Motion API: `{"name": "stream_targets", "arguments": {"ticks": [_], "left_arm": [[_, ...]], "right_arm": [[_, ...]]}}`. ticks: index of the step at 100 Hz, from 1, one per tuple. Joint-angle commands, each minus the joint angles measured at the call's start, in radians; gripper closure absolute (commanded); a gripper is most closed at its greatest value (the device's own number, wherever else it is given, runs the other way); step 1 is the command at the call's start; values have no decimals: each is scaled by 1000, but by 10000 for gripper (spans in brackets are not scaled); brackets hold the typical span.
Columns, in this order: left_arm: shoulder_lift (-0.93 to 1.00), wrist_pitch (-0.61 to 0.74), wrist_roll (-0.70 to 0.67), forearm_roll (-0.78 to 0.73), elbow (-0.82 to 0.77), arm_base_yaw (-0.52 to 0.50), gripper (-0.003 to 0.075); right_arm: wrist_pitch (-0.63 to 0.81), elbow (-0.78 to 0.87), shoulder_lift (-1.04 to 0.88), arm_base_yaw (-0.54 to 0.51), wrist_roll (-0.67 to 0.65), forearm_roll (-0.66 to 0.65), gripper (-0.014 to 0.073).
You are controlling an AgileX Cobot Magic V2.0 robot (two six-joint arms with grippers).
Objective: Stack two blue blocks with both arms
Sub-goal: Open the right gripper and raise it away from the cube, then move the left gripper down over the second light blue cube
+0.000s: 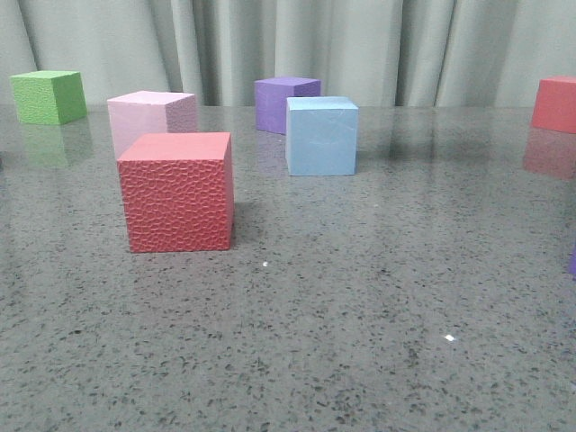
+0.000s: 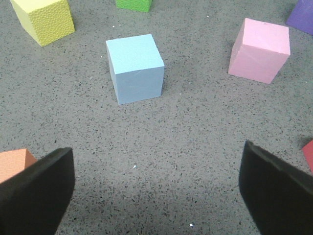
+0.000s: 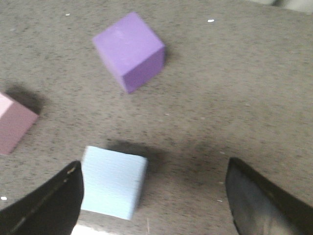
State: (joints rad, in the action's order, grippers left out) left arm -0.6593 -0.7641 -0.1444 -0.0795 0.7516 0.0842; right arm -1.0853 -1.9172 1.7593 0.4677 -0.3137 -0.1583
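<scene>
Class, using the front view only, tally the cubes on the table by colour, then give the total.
Green cube: 1
Pink cube: 1
Purple cube: 1
Blue cube: 1
Red: 2, textured red cube and plain red cube
Total: 6, leaving out the cut-off purple sliver

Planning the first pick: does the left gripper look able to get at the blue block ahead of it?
Probably yes. In its wrist view the left gripper is open, and bare table lies between its fingers and the blue block; the yellow cube and pink cube stand clear.
</scene>
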Motion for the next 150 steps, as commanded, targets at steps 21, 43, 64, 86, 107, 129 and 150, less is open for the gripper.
{"name": "stream_targets", "arguments": {"ticks": [21, 43, 64, 86, 107, 129, 150], "left_arm": [[-7, 72, -9, -1, 36, -1, 83], [-7, 72, -9, -1, 36, -1, 83], [-7, 72, -9, -1, 36, -1, 83], [-7, 72, -9, -1, 36, -1, 83], [-7, 72, -9, -1, 36, -1, 83], [-7, 84, -9, 11, 36, -1, 83], [-39, 117, -9, 25, 83, -1, 83]], "right_arm": [[142, 260, -250, -145, 33, -28, 1], [192, 492, -434, -230, 33, -34, 1], [214, 689, -598, -280, 65, -51, 1], [232, 824, -749, -283, 66, -72, 1], [250, 901, -863, -283, 65, -72, 1], [273, 910, -894, -283, 65, -72, 1], [278, 910, -894, -283, 65, -70, 1]]}}
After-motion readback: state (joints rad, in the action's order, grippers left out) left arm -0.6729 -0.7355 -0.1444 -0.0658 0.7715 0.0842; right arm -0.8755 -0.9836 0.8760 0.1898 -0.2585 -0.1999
